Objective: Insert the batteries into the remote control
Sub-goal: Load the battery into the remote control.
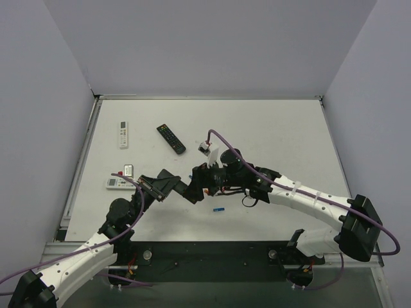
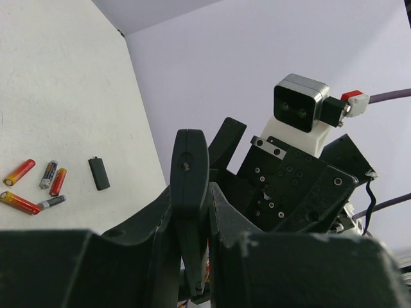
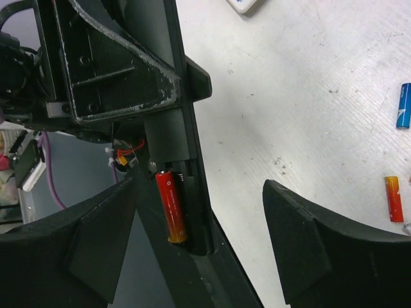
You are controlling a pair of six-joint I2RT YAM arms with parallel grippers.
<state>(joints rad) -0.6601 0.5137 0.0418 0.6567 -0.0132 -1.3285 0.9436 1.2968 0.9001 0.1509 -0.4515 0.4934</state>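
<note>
My left gripper is shut on the slim black remote control, holding it edge-on above the table. In the right wrist view the remote control shows its open battery bay, and one red-orange battery lies in it. My right gripper stands open around that end, with neither finger touching the battery. Several loose batteries and the small black back cover lie on the table. In the top view the left gripper and right gripper meet at the table's middle.
A blue battery lies near the front, another blue battery beside a red-orange one. A black buttoned remote and two white remotes lie at the back left. Grey walls enclose the table.
</note>
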